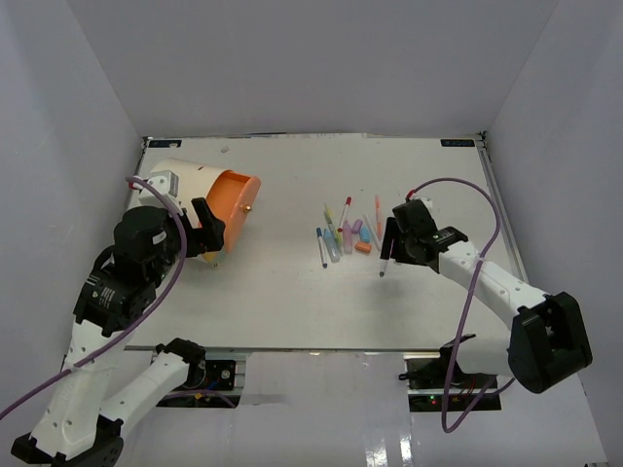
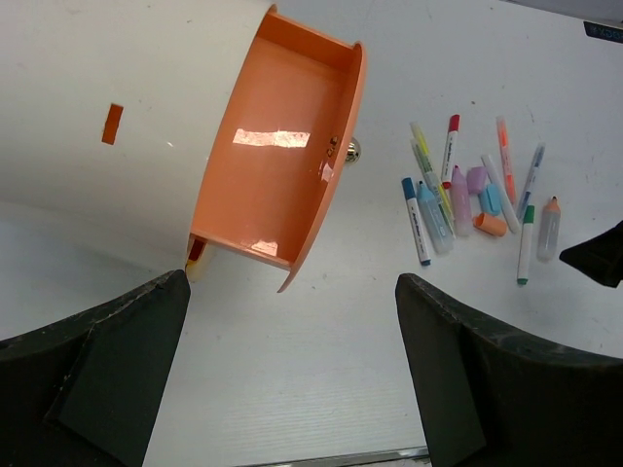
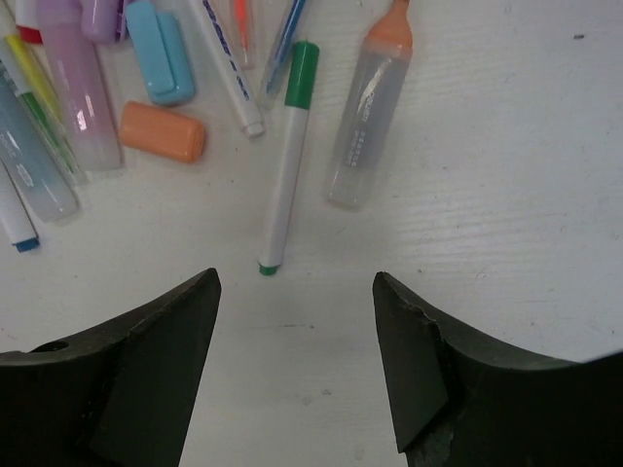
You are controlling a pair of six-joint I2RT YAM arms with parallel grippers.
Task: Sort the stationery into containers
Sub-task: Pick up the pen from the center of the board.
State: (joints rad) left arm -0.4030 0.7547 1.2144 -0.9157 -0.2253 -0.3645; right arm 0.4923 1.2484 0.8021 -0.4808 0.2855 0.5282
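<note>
The cream cylinder (image 1: 185,195) lay on its side at about 9 o'clock on the white table (image 1: 292,302), smooth and glossy. One curved orange drawer (image 2: 282,146) stood pulled out, its shiny inside catching the light, with a small brass knob (image 2: 352,149) on its front. From overhead, the left arm covered the cylinder's near side.

The stationery (image 1: 348,233) lay loose in a cluster toward 2 o'clock from the table's centre: thin pens and stubby rounded blocks. In the right wrist view a green-capped pen (image 3: 285,175) lay along the 12-to-6 line. Beside it were a translucent highlighter (image 3: 365,126) with an orange tip, a matte orange block (image 3: 163,131) and a blue block (image 3: 161,53). The pieces at the top edge were cut off.

The right hand (image 3: 295,287) hovered, tilted down, at the pen's 6 o'clock end, jaws apart and gripping nothing. The left hand (image 2: 292,302) pointed at the drawer, jaws spread wide, empty.
</note>
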